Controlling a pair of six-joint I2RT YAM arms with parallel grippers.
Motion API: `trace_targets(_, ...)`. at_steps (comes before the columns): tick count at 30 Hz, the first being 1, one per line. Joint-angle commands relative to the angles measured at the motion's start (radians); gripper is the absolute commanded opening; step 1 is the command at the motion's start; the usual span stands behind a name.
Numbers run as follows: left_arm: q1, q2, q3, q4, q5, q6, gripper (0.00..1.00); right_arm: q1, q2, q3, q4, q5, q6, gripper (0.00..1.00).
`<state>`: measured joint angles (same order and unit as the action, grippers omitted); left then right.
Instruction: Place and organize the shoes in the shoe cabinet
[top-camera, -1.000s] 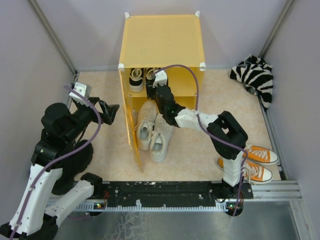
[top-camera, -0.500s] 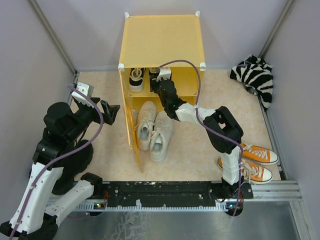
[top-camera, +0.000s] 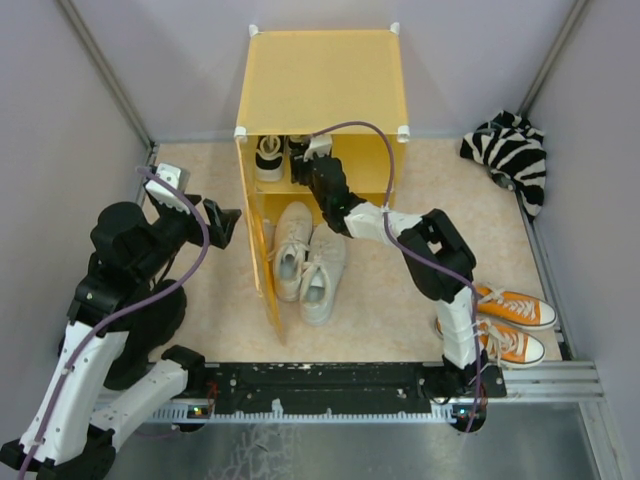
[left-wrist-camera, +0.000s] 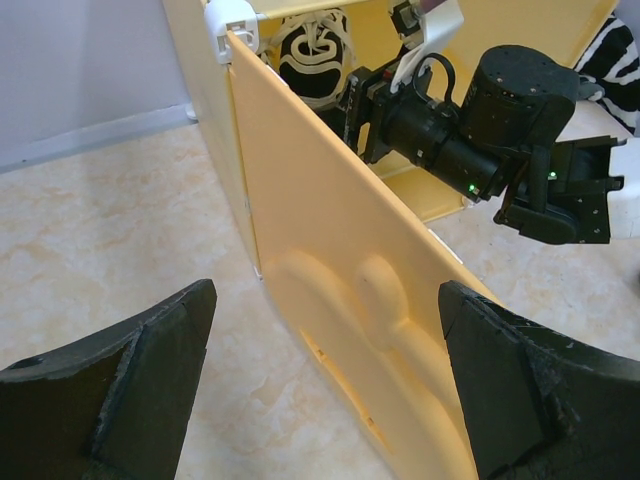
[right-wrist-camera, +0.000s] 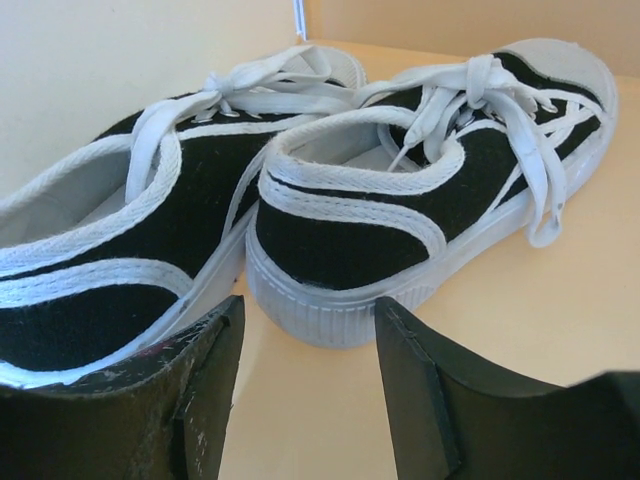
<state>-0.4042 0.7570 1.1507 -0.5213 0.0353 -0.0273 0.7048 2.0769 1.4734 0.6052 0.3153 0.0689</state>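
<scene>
The yellow-orange shoe cabinet (top-camera: 320, 80) stands at the back with its door (top-camera: 260, 255) swung open toward me. The black pair (top-camera: 272, 158) sits on the upper shelf. My right gripper (top-camera: 306, 168) is inside that shelf, open, with its fingertips just short of the heel of the right-hand black shoe (right-wrist-camera: 420, 200); the other black shoe (right-wrist-camera: 100, 260) lies left of it. The off-white pair (top-camera: 305, 262) lies in the lower opening, sticking out onto the floor. The orange pair (top-camera: 512, 322) lies by the right arm's base. My left gripper (top-camera: 222, 222) is open and empty, facing the door's embossed face (left-wrist-camera: 345, 290).
The zebra-striped fabric bundle (top-camera: 512, 152) lies in the back right corner. Grey walls close in both sides. The right arm (left-wrist-camera: 470, 120) stretches across the cabinet's opening above the off-white pair. The black rail (top-camera: 320, 378) runs along the near edge.
My right arm has stretched further into the upper shelf, up to the black shoes. The left gripper has not moved and stays open.
</scene>
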Motion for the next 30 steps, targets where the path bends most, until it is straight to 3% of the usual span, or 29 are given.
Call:
trace_targets(1,-0.005,-0.008,0.004,-0.002,-0.008,0.01,0.98,0.014,-0.053,0.004,0.048,-0.024,0.022,0.56)
trace_targets(8,-0.005,-0.009,0.016,0.001,0.001,0.001,0.99,0.045,-0.282,-0.21,0.064,0.032,0.011,0.6)
trace_targets(11,-0.005,-0.009,0.023,-0.002,0.004,-0.003,0.99,0.08,-0.399,-0.265,-0.052,0.05,0.001,0.61)
trace_targets(15,-0.005,-0.017,0.032,-0.007,0.01,-0.009,0.99,0.121,-0.578,-0.288,-0.46,0.106,0.057,0.63)
trace_targets(19,-0.005,-0.025,0.028,-0.005,0.011,-0.009,0.98,0.078,-0.756,-0.319,-0.878,0.229,0.265,0.69)
trace_targets(22,-0.005,-0.022,0.028,0.0,0.029,-0.012,0.99,-0.004,-0.87,-0.351,-1.155,0.238,0.47,0.74)
trace_targets(24,-0.005,-0.018,0.032,0.005,0.042,-0.013,0.98,-0.053,-0.93,-0.375,-1.299,0.235,0.57,0.75)
trace_targets(26,-0.006,-0.016,0.032,0.019,0.053,-0.016,0.98,-0.069,-0.977,-0.397,-1.407,0.257,0.643,0.86)
trace_targets(30,-0.006,-0.003,0.035,0.025,0.09,-0.032,0.98,-0.162,-1.011,-0.401,-1.646,0.238,0.795,0.88)
